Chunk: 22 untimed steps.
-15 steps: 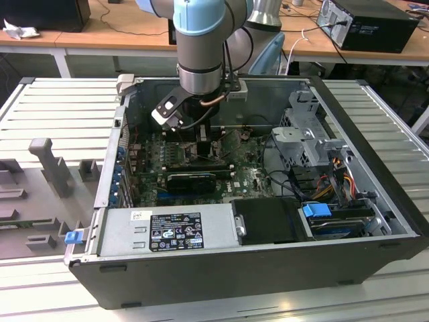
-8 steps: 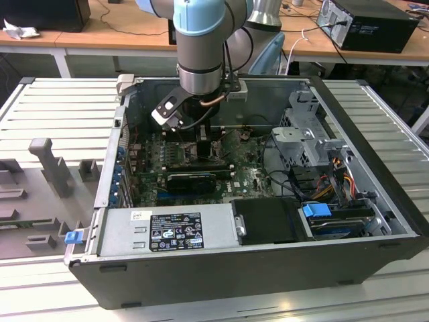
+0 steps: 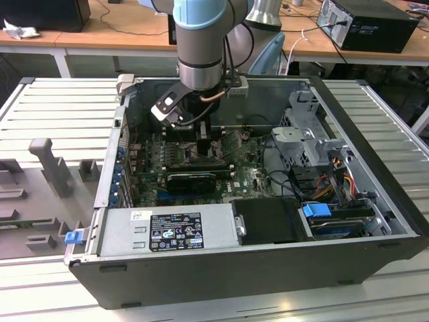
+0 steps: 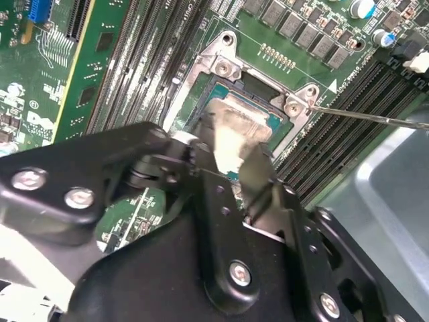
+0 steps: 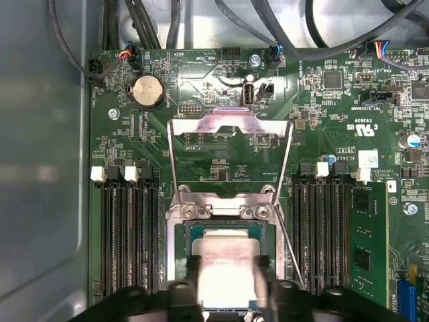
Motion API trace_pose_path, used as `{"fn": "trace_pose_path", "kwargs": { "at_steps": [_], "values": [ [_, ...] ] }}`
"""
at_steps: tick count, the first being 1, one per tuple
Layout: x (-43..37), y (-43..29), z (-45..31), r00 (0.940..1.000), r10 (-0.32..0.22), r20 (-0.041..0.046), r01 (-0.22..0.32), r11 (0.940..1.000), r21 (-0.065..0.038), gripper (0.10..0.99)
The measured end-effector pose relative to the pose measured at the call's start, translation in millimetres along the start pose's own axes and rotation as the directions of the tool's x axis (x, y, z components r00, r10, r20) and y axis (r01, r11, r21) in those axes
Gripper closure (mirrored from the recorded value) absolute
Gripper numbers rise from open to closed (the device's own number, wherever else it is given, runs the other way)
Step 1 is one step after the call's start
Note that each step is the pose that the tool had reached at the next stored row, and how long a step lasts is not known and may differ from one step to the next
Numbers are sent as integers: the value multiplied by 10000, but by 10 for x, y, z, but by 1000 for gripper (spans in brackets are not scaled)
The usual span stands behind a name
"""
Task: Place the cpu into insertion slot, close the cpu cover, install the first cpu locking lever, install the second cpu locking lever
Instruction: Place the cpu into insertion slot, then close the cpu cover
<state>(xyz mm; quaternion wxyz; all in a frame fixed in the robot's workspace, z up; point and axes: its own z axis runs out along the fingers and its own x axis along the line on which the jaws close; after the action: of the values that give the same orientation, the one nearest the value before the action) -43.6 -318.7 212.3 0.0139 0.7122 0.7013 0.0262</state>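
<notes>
Directly under the end effector [image 5: 231,292], deep inside the open computer case [image 3: 268,268] on the tabletop [image 3: 53,107], sits the insertion slot [image 5: 175,248], and the cpu [image 5: 228,265] lies between the two. Both wrist views show the black fingers [image 5: 182,295] flanking the chip's pale metal face on opposite edges. From that I judge the end effector to be standing spread around the cpu, not yet pinching it.

The chip's edges run parallel to the slot's metal rim, and its outline falls within the socket opening. There is no sideways offset to speak of, so the only gap that could matter is straight down. Whether the cpu rests on the socket floor or sits just above it cannot be told.

The cpu cover [image 5: 231,126] stands swung back off the slot, on the side away from the fingers. A thin locking lever [image 5: 288,248] runs free along one side of the socket.
</notes>
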Motion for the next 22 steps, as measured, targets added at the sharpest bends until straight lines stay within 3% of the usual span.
{"fn": "trace_pose_path", "kwargs": {
  "at_steps": [1, 4, 5, 8, 22],
  "values": [
    [0, 0, -5, 10000, 0, 0, 0, 10000, 0, 690],
    [1, 1, -20, 10000, 1, -1, -1, 10000, 0, 871],
    [1, 1, -27, 10000, 1, -1, -1, 10000, -1, 871],
    [1, 3, -44, 10000, 0, 0, 0, 10000, 0, 980],
    [2, 31, -95, 10000, 1, 0, -1, 10000, -1, 980]
  ]
}}
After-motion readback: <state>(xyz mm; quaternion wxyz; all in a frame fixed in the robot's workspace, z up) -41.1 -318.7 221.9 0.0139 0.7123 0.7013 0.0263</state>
